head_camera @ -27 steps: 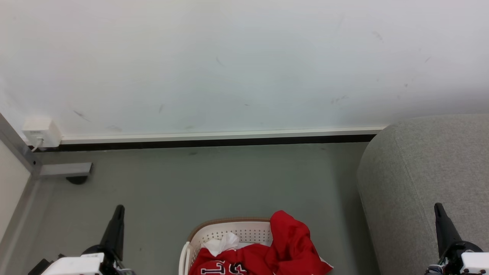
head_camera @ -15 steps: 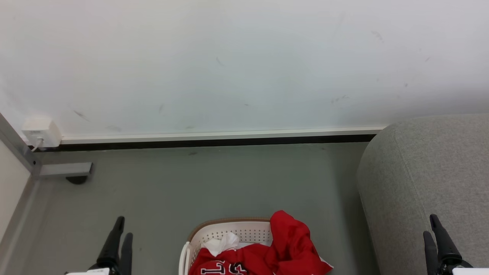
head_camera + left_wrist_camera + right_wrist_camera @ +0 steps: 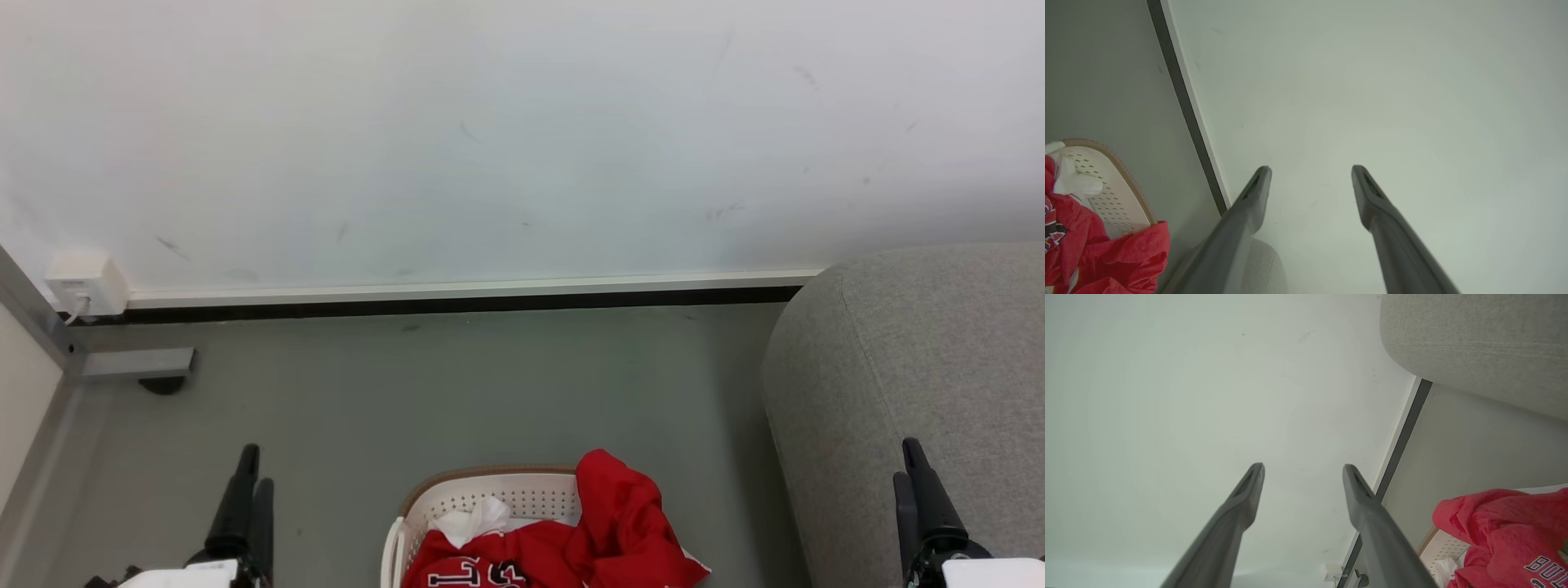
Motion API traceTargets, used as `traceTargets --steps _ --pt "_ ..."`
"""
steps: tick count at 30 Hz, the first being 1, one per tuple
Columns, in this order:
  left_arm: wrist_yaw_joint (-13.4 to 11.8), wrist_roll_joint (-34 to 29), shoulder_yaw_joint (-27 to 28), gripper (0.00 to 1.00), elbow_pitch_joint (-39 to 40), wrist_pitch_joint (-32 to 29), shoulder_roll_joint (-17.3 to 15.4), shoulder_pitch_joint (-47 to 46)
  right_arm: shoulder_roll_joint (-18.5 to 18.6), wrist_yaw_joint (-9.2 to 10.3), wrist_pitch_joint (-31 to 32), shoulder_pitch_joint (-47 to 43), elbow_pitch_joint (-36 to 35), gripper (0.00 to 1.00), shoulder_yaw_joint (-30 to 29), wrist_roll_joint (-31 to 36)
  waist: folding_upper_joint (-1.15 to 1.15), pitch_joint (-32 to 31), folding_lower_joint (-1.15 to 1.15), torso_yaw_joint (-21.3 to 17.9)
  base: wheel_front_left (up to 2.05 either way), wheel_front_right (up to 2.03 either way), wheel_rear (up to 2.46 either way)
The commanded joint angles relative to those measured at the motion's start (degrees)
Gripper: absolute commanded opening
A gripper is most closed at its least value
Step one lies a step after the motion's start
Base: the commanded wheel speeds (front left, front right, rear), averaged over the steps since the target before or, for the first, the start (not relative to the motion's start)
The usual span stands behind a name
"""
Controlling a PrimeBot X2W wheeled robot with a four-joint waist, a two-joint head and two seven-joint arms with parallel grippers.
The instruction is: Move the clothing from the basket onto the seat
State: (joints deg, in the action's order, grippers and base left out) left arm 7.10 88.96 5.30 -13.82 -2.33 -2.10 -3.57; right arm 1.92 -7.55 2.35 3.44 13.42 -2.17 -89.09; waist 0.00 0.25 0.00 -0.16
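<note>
One white basket [image 3: 490, 493] stands on the floor [image 3: 457, 384], away from its wall edge, near one grey seat [image 3: 914, 351]. Red clothing [image 3: 608, 531] lies heaped inside; its pieces I cannot count. The left gripper [image 3: 1310, 169] and the right gripper [image 3: 1303, 467] both stand wide apart, empty.

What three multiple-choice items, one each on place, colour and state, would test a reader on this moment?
1. Which side of the basket is the sofa on?
A. the robot's right
B. the robot's left
C. beneath it

2. What colour is the clothing in the basket?
A. blue
B. red
C. green

3. How is the left end effector?
A. open, holding nothing
B. shut on cloth
C. shut on a handle

Key:
1 A: the head view puts the sofa right of the basket.
2 B: the heap is plainly red.
3 A: its fingers stand apart, bare wall between them.
</note>
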Motion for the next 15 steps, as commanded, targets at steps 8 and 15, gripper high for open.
traceTargets --steps 8,15 --pt "0.2 -9.03 -0.28 1.0 3.87 2.28 -0.74 -1.57 0.59 0.02 -2.27 1.78 -2.96 1.0 0.99 6.59 0.0 0.07 0.0 -0.23 0.0 0.0 0.0" --pt "0.24 -18.81 0.23 1.0 5.11 3.85 -0.87 -1.56 0.65 0.03 -3.87 1.89 -3.71 1.0 2.07 14.6 0.0 0.1 0.0 -0.54 0.0 0.0 0.0"
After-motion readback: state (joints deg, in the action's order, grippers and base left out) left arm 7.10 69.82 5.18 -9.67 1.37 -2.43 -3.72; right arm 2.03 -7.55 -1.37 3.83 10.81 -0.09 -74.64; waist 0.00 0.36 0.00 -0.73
